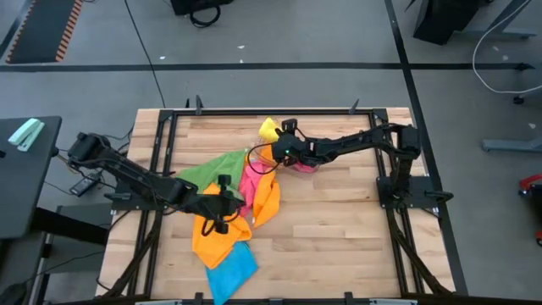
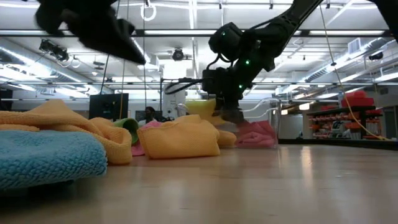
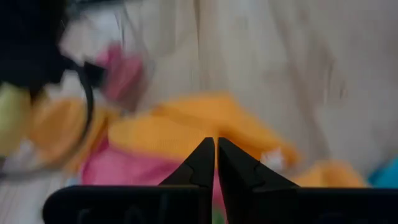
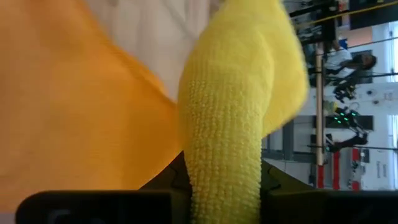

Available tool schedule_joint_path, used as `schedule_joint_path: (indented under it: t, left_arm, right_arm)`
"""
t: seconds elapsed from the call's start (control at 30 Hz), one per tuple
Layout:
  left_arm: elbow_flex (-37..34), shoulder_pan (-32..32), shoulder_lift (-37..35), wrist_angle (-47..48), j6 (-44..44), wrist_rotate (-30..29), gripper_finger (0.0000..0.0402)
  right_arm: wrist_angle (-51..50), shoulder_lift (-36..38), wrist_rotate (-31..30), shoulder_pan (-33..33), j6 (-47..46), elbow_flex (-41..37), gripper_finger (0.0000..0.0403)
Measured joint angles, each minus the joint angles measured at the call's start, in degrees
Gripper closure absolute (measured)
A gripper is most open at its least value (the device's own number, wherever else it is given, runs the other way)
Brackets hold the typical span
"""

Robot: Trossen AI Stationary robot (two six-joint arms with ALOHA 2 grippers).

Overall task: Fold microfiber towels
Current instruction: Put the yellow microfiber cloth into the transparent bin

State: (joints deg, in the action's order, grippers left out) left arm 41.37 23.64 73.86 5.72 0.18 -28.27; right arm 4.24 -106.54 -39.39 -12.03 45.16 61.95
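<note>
the yellow towel [image 4: 233,118] is pinched between the fingers of the right pincer [image 1: 282,146] near the far middle of the table [image 1: 339,220]. orange [image 1: 222,235], pink [image 1: 251,181], green [image 1: 207,171] and blue [image 1: 230,271] towels are heaped just beside it. the left pincer [image 3: 216,163] is held pressed together, empty, above the orange towel

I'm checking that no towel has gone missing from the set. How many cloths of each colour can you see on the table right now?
Green towel: 1
Orange towels: 2, as far as the overlapping pile shows
Pink towels: 2
Yellow towel: 1
Blue towel: 1
Total: 7
</note>
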Motion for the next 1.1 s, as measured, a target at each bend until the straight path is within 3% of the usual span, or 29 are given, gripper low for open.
schedule_joint_path:
  t: [0.2,0.37,0.67,0.77,0.93,1.1]
  left_arm:
    - [-2.84,0.04,-3.08,-3.08,0.25,-0.02,0.0387]
    - [-2.85,-0.53,-2.86,-6.02,-1.33,0.01,0.0393]
    - [-2.81,-2.6,-2.14,-6.17,-2.39,-0.09,0.036]
    - [-2.8,-3.9,-2.14,-7.14,-2.51,-3.5,0.0359]
    - [-2.82,-7.2,-1.46,-7.93,0.59,-11.35,0.0334]
    - [-2.81,-12.36,-1.08,-13.52,3.92,-8.78,0.0256]
  right_arm:
    - [0.58,-2.07,0.55,-0.22,0.45,0.05,0.0324]
    - [-3.17,0.4,0.52,-0.2,0.79,-0.11,0.0324]
    - [-4.52,5.3,6.67,-0.65,11.58,-0.46,0.0324]
    - [-6.62,8.06,10.49,-0.52,11.8,-0.48,0.0324]
    - [-10.02,14.06,22.29,-0.75,8.0,-0.47,0.0324]
    - [-16.36,20.06,32.07,-0.98,5.15,-0.48,0.0324]
